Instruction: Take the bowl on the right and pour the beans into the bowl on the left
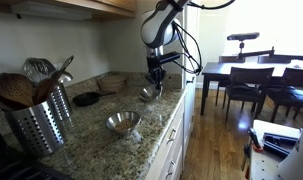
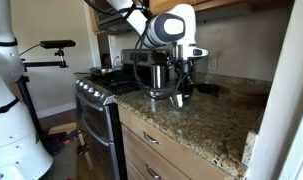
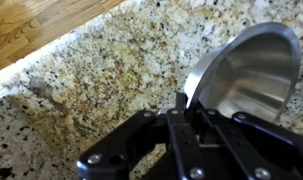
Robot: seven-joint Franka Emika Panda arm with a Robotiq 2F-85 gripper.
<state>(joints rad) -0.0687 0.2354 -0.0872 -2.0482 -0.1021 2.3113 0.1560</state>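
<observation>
Two steel bowls are on or over the granite counter (image 1: 91,125). One steel bowl (image 1: 122,122) sits alone near the counter's front edge in an exterior view. My gripper (image 1: 156,76) is shut on the rim of the other steel bowl (image 1: 148,94), which sits low over the counter. In the wrist view this held bowl (image 3: 246,75) is tilted, with its rim pinched between my fingers (image 3: 188,108); the part of its inside that shows looks empty. Beans are visible in the lone bowl. The gripper (image 2: 180,88) and the held bowl (image 2: 164,96) also show in the other exterior view.
A perforated steel utensil holder (image 1: 41,118) with wooden spoons stands at the counter's near end. A black dish (image 1: 87,99) and a brown bowl (image 1: 113,81) lie by the wall. A dining table with chairs (image 1: 253,76) stands beyond. A stove (image 2: 99,95) adjoins the counter.
</observation>
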